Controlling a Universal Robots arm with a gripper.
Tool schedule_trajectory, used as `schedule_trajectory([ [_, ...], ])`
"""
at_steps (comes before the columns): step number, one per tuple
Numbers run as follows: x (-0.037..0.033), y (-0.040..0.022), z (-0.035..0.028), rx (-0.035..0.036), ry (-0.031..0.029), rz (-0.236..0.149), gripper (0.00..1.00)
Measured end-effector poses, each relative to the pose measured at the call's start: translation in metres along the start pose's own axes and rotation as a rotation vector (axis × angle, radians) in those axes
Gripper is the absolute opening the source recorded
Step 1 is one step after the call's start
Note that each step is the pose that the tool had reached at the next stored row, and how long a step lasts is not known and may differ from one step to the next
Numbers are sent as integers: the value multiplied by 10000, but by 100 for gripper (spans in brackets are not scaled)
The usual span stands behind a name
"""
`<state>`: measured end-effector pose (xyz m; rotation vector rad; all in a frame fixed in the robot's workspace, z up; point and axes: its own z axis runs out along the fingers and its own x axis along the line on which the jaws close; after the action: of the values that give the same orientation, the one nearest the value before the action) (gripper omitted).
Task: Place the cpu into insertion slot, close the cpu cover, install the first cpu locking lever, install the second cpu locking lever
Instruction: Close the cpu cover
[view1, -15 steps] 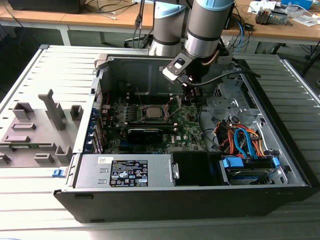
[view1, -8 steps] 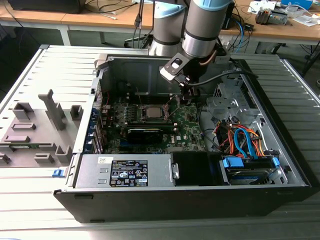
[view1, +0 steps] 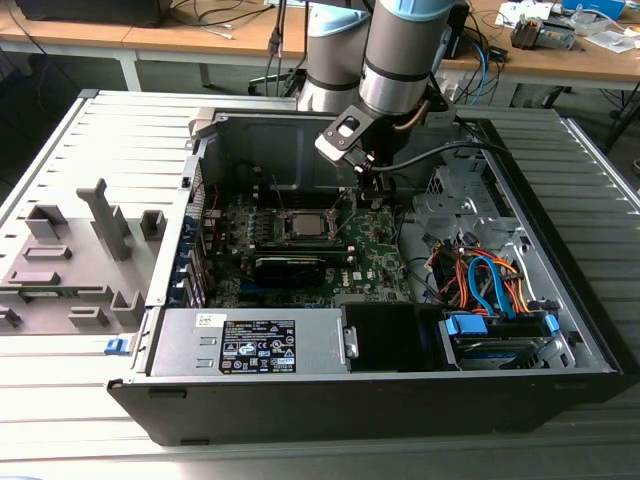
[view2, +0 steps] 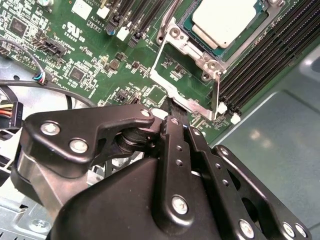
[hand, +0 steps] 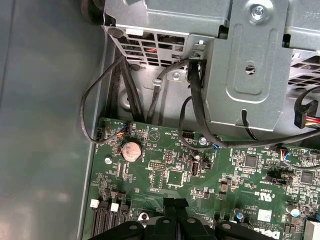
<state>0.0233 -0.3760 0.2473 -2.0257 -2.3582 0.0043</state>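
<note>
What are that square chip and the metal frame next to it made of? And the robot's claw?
The chip has a dull silver-grey top, likely matte metal. The frame beside it looks like thin bright sheet metal, with shiny edges and a cut-out middle. The gripper is matte black with silver screws; painted metal or hard plastic, hard to say.

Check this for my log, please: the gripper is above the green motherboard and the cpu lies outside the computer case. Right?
Not quite. The gripper is above the green motherboard, but the cpu does not lie outside the case: it sits in the insertion slot on that board, as the second wrist view shows.
</note>
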Motion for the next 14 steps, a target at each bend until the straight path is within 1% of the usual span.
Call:
schedule_trajectory([
  [14, 8, -53, 1, 0, 0, 0, 11],
])
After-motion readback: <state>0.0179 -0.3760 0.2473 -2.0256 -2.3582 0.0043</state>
